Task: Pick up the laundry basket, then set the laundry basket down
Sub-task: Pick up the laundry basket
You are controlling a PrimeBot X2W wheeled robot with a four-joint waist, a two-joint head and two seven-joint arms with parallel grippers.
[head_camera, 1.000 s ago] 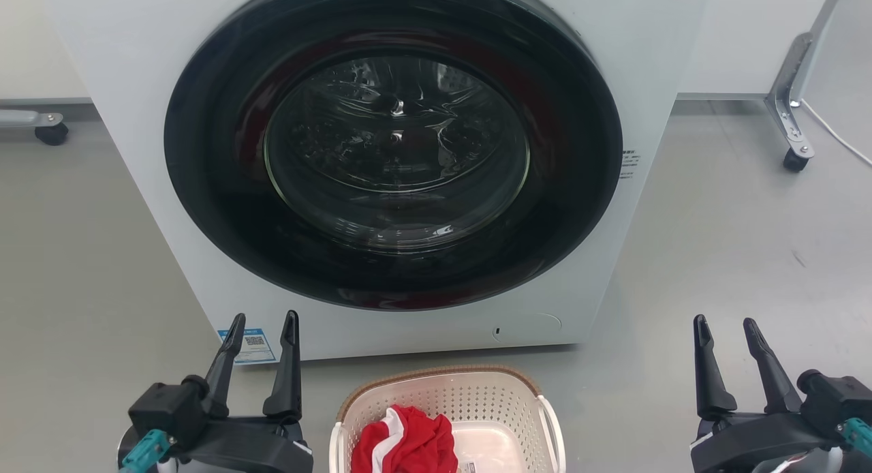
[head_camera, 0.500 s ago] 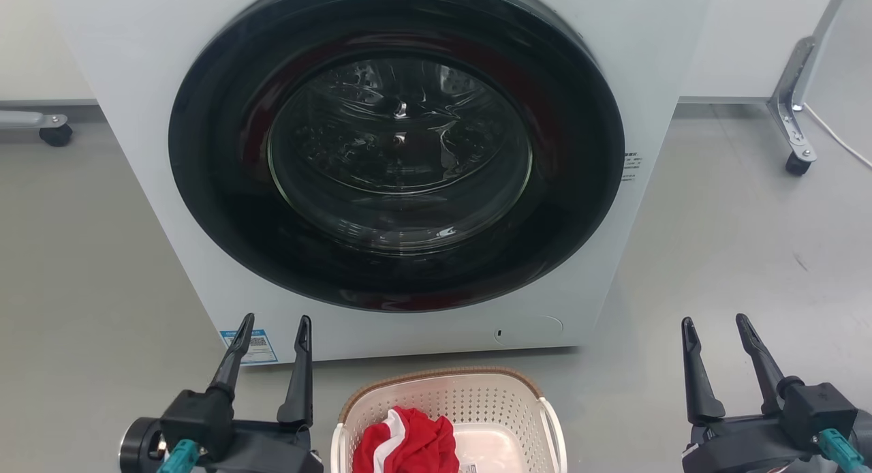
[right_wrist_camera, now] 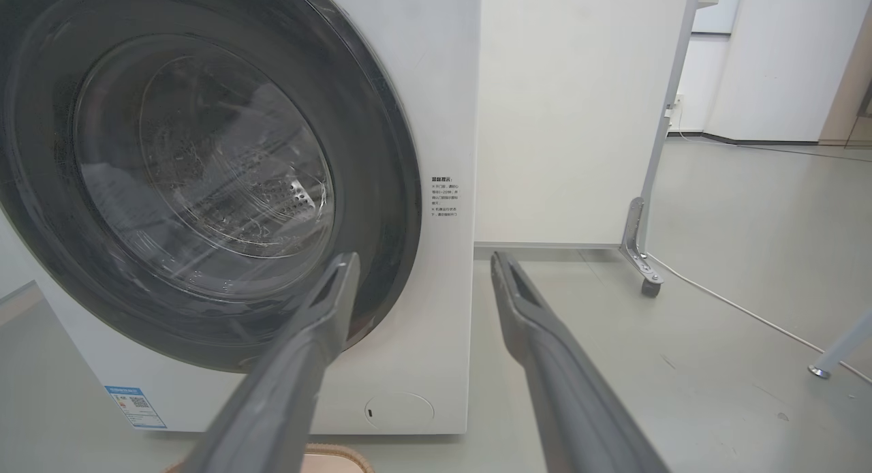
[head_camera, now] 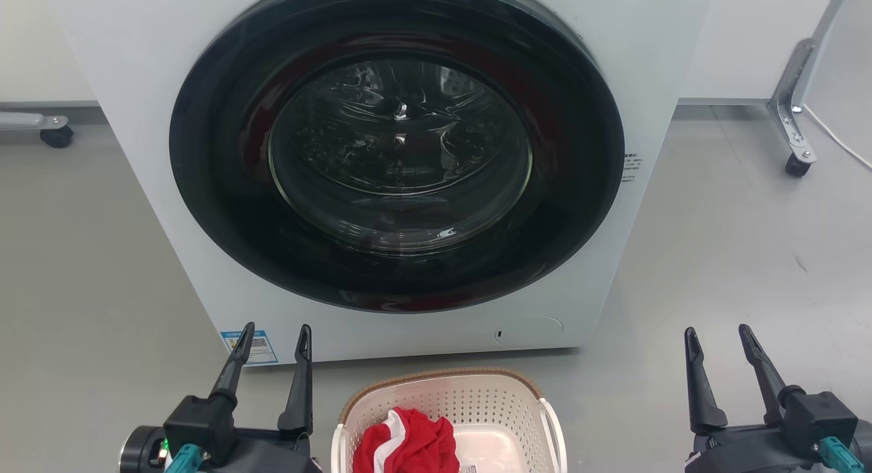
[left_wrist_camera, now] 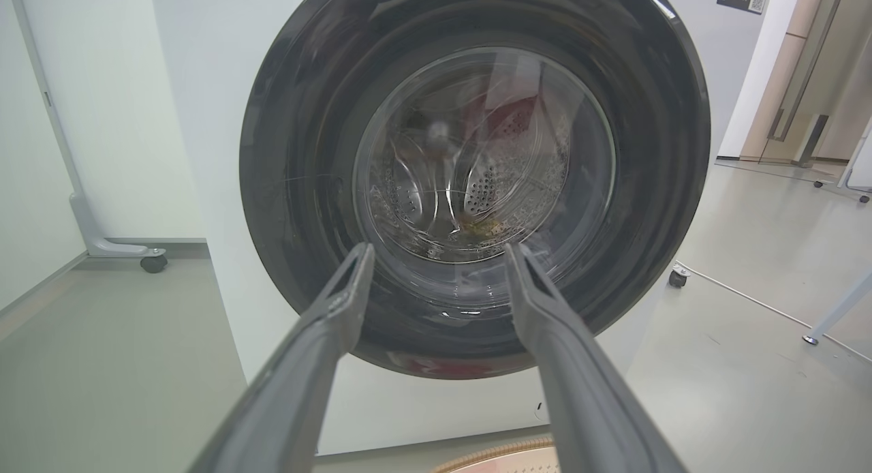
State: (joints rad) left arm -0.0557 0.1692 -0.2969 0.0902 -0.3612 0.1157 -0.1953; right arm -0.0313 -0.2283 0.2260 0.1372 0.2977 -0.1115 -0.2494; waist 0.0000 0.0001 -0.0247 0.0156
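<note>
Washer (head_camera: 395, 153): big white front-loader, door shut.
Wheeled frame (head_camera: 793, 105): well right of washer, no bother.
Basket (head_camera: 449, 394): on the floor just in front of washer, below the door. Stiff perforated plastic, prob. light.
Red/white cloth (head_camera: 409, 446): soft heap inside, adds little wt.
L tool (head_camera: 276, 328), R tool (head_camera: 718, 330): both spread wide, empty, flanking basket.
Handles (head_camera: 553, 432): white side loops, best hold, one per tool.
In the way: washer front close behind, so I'd lift straight up.

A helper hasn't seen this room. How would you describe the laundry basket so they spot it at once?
Find the white washing machine with its dark round door. On the grey floor before it stands the laundry basket. It is cream-white, perforated, brown-rimmed, with a red-and-white cloth inside.
</note>
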